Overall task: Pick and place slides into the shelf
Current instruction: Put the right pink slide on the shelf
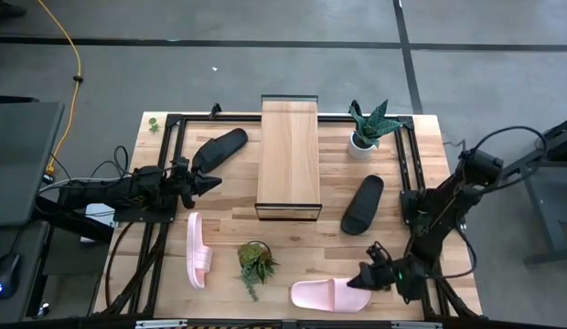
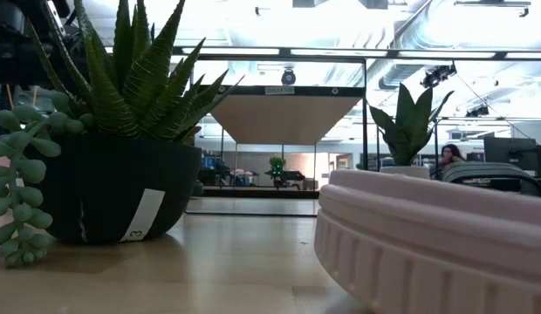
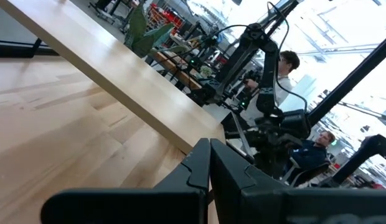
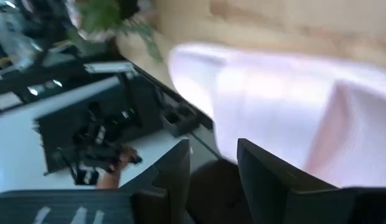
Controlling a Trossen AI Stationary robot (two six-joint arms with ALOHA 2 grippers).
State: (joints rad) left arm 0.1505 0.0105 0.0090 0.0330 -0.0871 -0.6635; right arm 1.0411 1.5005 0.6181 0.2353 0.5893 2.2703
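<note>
The shelf (image 1: 289, 157), a light-wood plank on a black frame, stands mid-table. Two black slides (image 1: 219, 148) (image 1: 363, 204) lie to its left and right. One pink slide (image 1: 197, 249) lies near left. The other pink slide (image 1: 329, 294) lies on its sole at the near edge and fills the lower right of the low view (image 2: 428, 235). My right gripper (image 1: 366, 277) stands open just above and beside that slide's right end (image 4: 274, 106), which has the strap, with nothing between its fingers. My left gripper (image 1: 210, 183) is shut and level, left of the shelf, holding nothing.
A potted plant (image 1: 255, 265) stands between the two pink slides, close to the left of the near one. Another plant in a white pot (image 1: 370, 128) stands at the far right, and a small one (image 1: 153, 123) at the far left corner. People sit beyond the table (image 3: 286, 62).
</note>
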